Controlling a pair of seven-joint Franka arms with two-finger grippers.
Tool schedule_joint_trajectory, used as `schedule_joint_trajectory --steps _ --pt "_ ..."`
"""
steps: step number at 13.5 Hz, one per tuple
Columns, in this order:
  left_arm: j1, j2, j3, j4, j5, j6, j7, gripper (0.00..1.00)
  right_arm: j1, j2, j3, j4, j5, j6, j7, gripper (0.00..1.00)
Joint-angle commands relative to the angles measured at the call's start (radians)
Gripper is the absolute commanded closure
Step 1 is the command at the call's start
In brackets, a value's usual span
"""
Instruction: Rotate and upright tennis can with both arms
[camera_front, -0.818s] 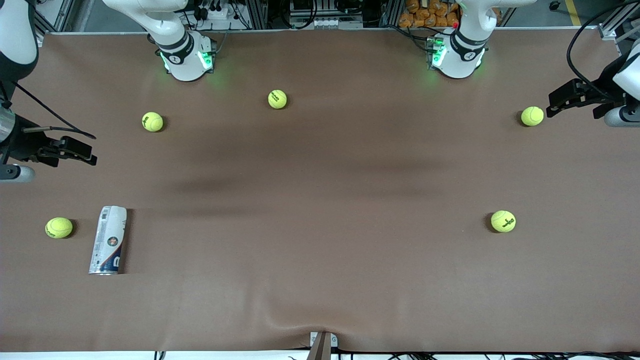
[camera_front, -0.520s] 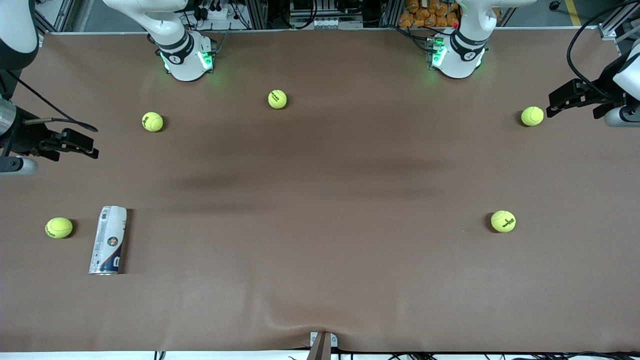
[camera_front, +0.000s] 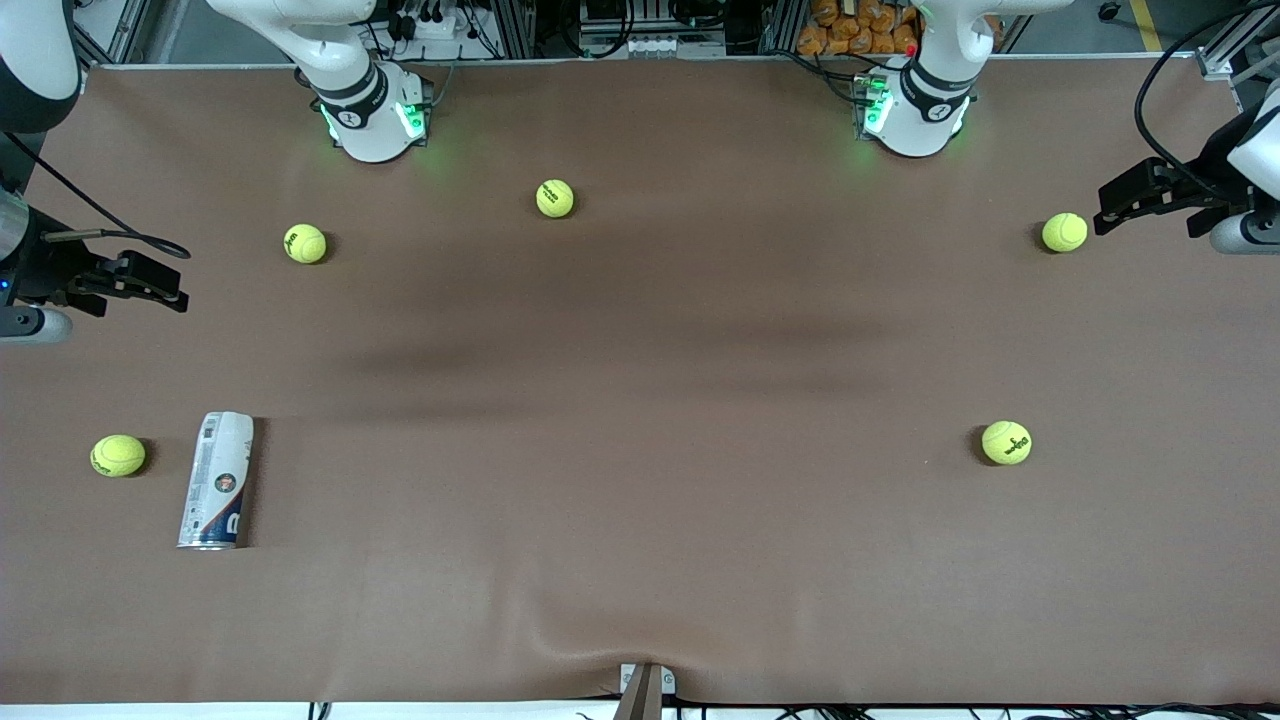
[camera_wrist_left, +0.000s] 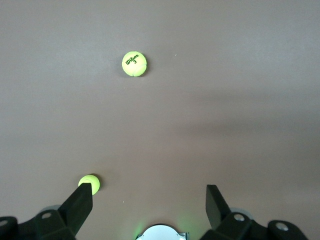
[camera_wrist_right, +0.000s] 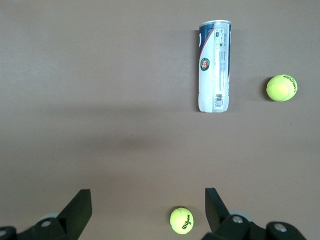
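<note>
The tennis can (camera_front: 215, 480) lies on its side on the brown table, toward the right arm's end, its silvery rim pointing at the front camera. The right wrist view shows the tennis can (camera_wrist_right: 215, 65) lying well clear of the fingers. My right gripper (camera_front: 170, 288) hangs open and empty over the table's edge at the right arm's end; in its own view the right gripper (camera_wrist_right: 147, 197) holds nothing. My left gripper (camera_front: 1105, 208) waits open and empty over the left arm's end of the table, and the left gripper (camera_wrist_left: 148, 192) has a tennis ball on the table under it.
Several yellow-green tennis balls lie scattered. One ball (camera_front: 118, 455) sits beside the can, others (camera_front: 305, 243) (camera_front: 555, 198) lie closer to the bases. A ball (camera_front: 1064, 232) lies below the left gripper and another (camera_front: 1006, 442) nearer the camera. Brown table (camera_front: 640, 400) spreads between.
My right gripper has drifted a little toward the bases' side of the table. The left arm, the can and the balls have not moved.
</note>
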Motion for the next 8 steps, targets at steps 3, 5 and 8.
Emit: schedule_joint_trajectory --steps 3,5,8 --pt "0.019 0.005 -0.006 0.01 0.011 -0.01 0.003 0.0 -0.019 0.135 0.018 -0.026 -0.071 0.105 -0.006 0.0" --pt "0.019 0.005 -0.006 0.004 0.011 -0.01 0.003 0.0 -0.025 0.252 0.018 -0.024 -0.087 0.246 -0.007 0.0" --pt "0.021 0.002 -0.006 -0.004 0.012 -0.012 0.003 0.0 -0.042 0.376 0.015 -0.023 -0.174 0.424 -0.024 0.0"
